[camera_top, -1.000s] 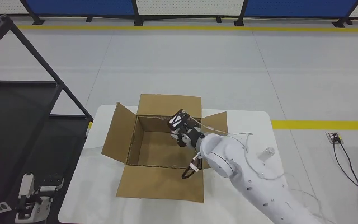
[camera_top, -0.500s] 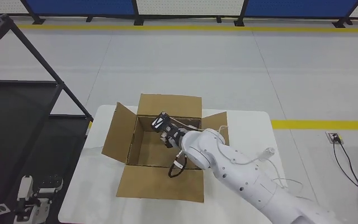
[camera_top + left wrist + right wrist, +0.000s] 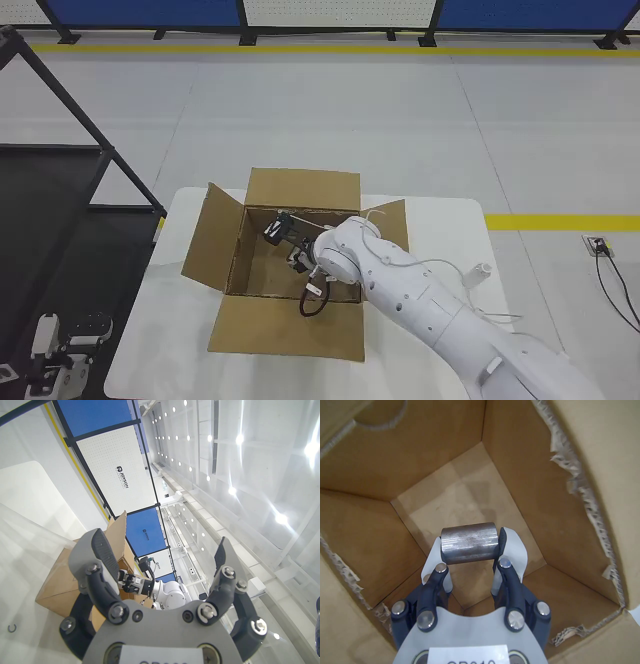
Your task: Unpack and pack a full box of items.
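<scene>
**Log:** Item one, nearest the right wrist?

**Operator:** Right end effector [image 3: 471, 543], clamped on a metal cylinder [image 3: 469, 545]. I see the cylinder lying crosswise between the two fingers [image 3: 512, 550], one flat end against each pad. Short, dull grey, scuffed.

**Log:** Location?

**Operator:** Inside the cardboard box [image 3: 545, 500], held above the floor panel and clear of it. The floor I see beneath is bare brown board. Walls rise on every side, and two rims have torn corrugated edges.

**Log:** Item two?

**Operator:** Left end effector [image 3: 161, 543], spread wide with nothing between the pads, pointing up toward the ceiling lights. Past it I see the box [image 3: 60, 580] from outside, with the right end effector [image 3: 127, 581] inside it.

**Log:** From above?

**Operator:** The box [image 3: 300, 188] stands on the white surface [image 3: 440, 225], all four flaps folded outward. The right arm extends into it from the near right side. Its end effector [image 3: 278, 228] sits near the middle of the box. I cannot make out the cylinder from up there.

**Log:** Farther out?

**Operator:** A black rack [image 3: 40, 200] to the left of the surface. Grey floor, with a yellow line [image 3: 560, 222] off to the right. Blue panels [image 3: 140, 12] along the far edge.
</scene>
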